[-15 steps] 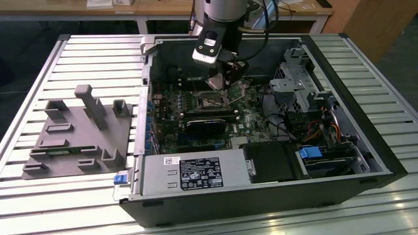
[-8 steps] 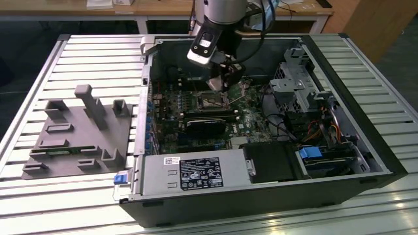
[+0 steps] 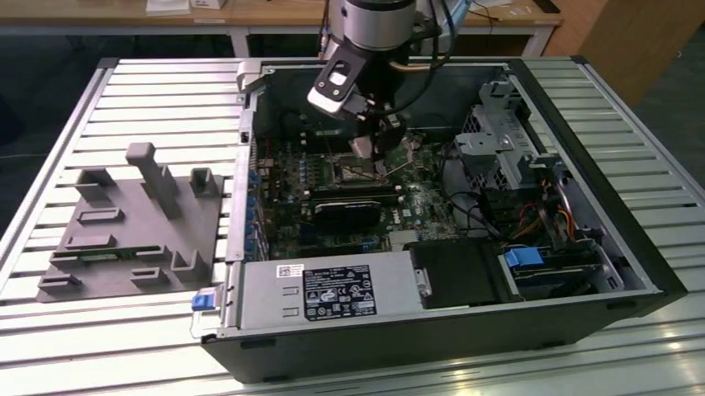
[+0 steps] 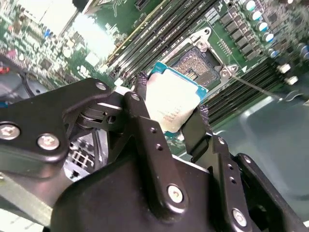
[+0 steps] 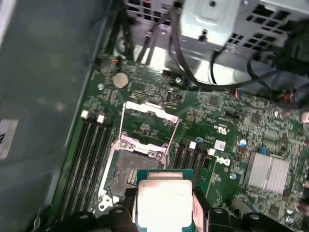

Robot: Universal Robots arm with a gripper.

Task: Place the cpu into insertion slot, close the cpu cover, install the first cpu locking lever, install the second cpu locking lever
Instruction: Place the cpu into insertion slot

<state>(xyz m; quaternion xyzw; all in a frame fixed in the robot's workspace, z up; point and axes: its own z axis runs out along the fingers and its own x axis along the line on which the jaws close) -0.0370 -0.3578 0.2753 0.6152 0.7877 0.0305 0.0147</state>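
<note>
A slatted metal table (image 3: 144, 91) carries an open computer case (image 3: 617, 247) lying on its side, with wooden desks (image 3: 276, 12) behind it. I reach down into that case, and everything that matters sits around the insertion slot (image 5: 133, 169) on the green motherboard (image 5: 217, 111).

My gripper (image 4: 170, 107) is closed partway, only as far as the cpu (image 4: 169, 94) lets it. Both wrist views show one black finger (image 4: 145, 111) pressed on each of two opposite edges of the chip, its silvery top facing the cameras. The cpu hangs over the near edge of the slot and hides part of that rim, while the slot's dark centre is bare beyond it. I cannot tell whether the chip touches the rim or hangs just clear of it.

The cpu cover (image 5: 149, 113) is swung open. It stands up from the far edge of the slot as a thin silvery frame, with board showing through its window. In the second wrist view a thin metal lever (image 4: 251, 86) runs out from one corner of the slot, away from the socket.

Long black memory slots (image 5: 89, 154) run along both sides of the slot. A round coin battery (image 5: 120, 79) lies past the open cover, and a metal drive cage (image 5: 217, 24) stands further off in the same direction. A small finned heatsink (image 5: 265, 174) sits well off to one side of the slot.
</note>
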